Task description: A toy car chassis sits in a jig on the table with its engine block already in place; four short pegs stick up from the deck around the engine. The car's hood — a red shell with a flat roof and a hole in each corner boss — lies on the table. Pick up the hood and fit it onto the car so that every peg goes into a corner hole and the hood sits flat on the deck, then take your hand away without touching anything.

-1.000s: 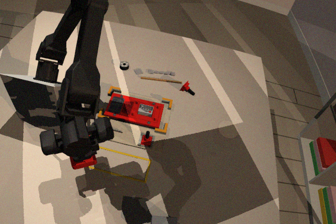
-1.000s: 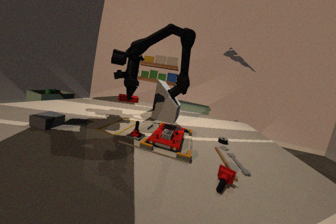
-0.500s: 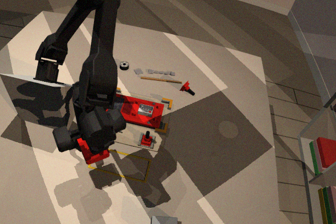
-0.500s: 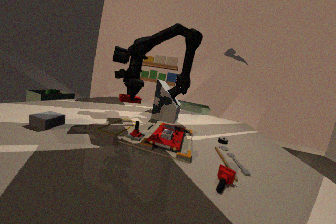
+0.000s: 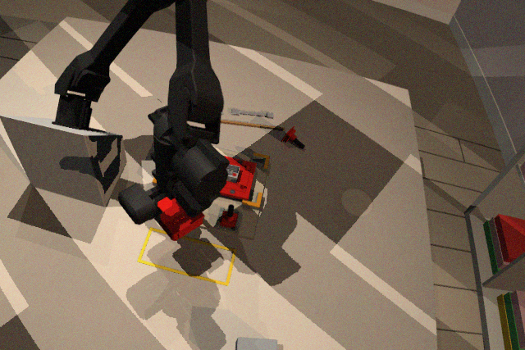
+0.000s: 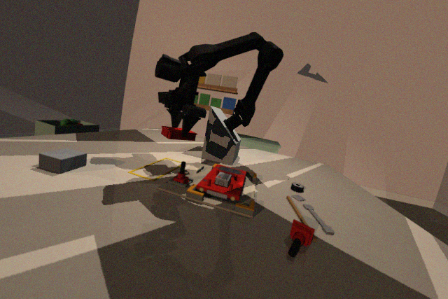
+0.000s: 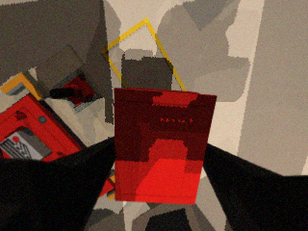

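Note:
The red hood (image 5: 180, 223) (image 6: 168, 132) (image 7: 164, 144) is held in the air, roof towards the wrist camera, roughly level. My gripper (image 6: 180, 131) (image 7: 159, 143) is shut on it, one finger at each side; in the top view the arm hides the fingers. The red chassis (image 5: 250, 175) (image 6: 208, 184) (image 7: 29, 113) sits in the jig with orange corners (image 5: 253, 202) (image 6: 195, 195) (image 7: 21, 84), off to one side of the hood and lower. The grey engine block (image 5: 233, 172) (image 6: 222, 178) (image 7: 21, 148) is on its deck. The pegs are small and hard to make out. The hood's holes are hidden.
A red piece with a black post (image 5: 229, 220) (image 6: 182, 178) stands beside the chassis. A yellow outline (image 5: 144, 244) (image 6: 147, 165) marks the table. A grey wedge (image 5: 55, 160) stands by the arm's base. A wrench (image 5: 251, 113) (image 6: 318, 218), a rod, another red piece (image 6: 302, 233) and a grey box (image 6: 62, 160) lie around.

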{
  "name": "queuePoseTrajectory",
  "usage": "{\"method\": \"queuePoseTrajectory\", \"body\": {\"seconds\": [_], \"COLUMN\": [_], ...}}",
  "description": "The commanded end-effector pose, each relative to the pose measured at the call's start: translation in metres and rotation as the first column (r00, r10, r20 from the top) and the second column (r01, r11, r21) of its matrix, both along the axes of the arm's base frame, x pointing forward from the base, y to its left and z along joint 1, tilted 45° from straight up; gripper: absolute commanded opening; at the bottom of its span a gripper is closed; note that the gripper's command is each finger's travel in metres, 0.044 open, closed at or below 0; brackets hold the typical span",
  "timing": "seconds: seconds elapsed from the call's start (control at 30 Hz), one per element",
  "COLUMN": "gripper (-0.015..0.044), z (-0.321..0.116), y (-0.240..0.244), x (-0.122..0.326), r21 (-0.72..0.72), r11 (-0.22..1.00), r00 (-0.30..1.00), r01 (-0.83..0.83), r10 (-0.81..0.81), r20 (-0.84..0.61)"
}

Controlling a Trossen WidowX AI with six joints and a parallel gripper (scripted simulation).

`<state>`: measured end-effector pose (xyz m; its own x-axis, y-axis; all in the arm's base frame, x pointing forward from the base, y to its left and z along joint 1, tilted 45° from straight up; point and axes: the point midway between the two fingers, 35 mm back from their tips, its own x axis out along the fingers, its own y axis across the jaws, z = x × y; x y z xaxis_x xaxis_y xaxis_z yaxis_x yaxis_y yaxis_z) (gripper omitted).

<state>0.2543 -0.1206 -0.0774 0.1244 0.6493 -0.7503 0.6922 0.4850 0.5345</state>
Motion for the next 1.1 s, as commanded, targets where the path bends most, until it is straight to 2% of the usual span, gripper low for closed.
{"method": "queuePoseTrajectory", "body": {"seconds": [0.0,0.53,1.07], "gripper": [0.0000,0.0000,0.0000], "z": [0.015,0.062,0.114], "y": [0.007,0.051,0.109], "x": [0.016,0.058,0.084], "r21": [-0.017,-0.066,-0.120], "r11": [0.999,0.972,0.910], "r00": [0.997,0.946,0.828], "r01": [-0.048,-0.226,-0.396], "r10": [0.049,0.235,0.411], "r20": [0.056,0.221,0.382]}}
